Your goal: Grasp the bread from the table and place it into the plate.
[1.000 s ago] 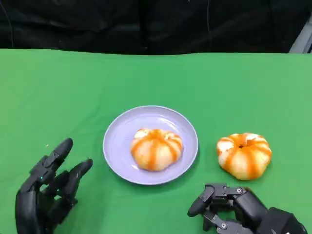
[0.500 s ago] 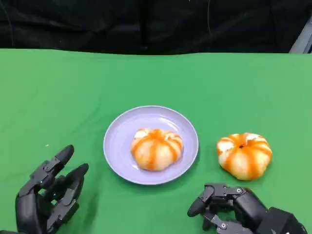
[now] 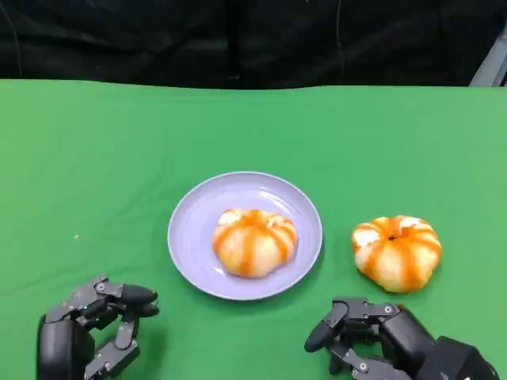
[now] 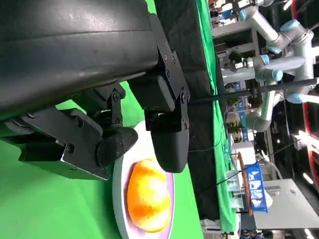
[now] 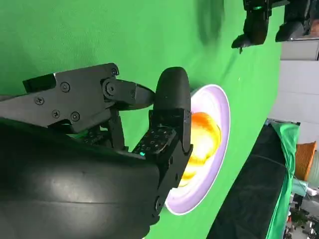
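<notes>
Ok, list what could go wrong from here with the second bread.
1. The plate already holds one bread, which takes up much of it; the bread on the table may end up on the rim or knock the first one.
2. The right hand sits low, near the table bread, with its fingers curled in; reaching out like that might push the bread away instead of grasping it.

The black many-fingered left hand [image 3: 91, 328] and right hand [image 3: 372, 340] are both sitting low with fingers curled in, holding nothing.
</notes>
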`<state>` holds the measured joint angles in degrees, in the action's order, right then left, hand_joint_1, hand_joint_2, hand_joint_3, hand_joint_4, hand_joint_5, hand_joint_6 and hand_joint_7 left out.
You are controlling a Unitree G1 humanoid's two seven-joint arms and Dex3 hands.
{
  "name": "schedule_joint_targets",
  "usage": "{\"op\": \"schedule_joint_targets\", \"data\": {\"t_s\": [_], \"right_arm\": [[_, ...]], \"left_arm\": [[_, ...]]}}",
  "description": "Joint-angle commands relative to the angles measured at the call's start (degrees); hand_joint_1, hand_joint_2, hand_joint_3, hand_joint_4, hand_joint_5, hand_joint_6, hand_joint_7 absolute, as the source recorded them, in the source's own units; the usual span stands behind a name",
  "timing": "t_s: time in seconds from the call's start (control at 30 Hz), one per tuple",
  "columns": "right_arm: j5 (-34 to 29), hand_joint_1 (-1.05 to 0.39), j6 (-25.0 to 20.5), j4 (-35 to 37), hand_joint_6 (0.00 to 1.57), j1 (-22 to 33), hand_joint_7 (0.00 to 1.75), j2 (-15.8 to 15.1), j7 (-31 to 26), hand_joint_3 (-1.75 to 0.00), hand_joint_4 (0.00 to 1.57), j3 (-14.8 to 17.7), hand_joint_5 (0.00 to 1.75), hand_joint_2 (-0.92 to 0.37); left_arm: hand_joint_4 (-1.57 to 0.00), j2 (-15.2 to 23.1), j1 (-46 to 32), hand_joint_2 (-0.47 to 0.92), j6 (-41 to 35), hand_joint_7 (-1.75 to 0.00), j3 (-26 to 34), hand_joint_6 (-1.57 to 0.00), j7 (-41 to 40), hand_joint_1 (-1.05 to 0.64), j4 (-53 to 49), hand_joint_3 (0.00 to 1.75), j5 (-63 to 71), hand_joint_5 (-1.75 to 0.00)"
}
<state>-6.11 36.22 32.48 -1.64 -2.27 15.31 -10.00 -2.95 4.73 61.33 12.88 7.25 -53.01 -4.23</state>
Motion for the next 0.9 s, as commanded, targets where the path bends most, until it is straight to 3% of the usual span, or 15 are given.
{"op": "schedule_joint_targets", "data": {"t_s": [0.03,0.9], "right_arm": [[0.4,-0.12,0.3,-0.2,0.8,0.3,0.96,-0.5,-0.3,-0.47,0.66,0.1,1.5,-0.92],[0.3,-0.12,0.3,-0.2,0.8,0.3,0.96,-0.5,-0.3,-0.47,0.67,0.1,1.5,-0.92]], "left_arm": [[-0.9,1.0,-0.5,0.64,1.2,-1.19,-0.7,-0.93,-0.7,0.12,-0.5,0.95,0.6,-1.5],[-0.9,1.2,-0.5,0.64,1.4,-1.22,-1.2,-0.91,-1.2,0.12,-0.7,0.96,0.5,-1.51]]}}
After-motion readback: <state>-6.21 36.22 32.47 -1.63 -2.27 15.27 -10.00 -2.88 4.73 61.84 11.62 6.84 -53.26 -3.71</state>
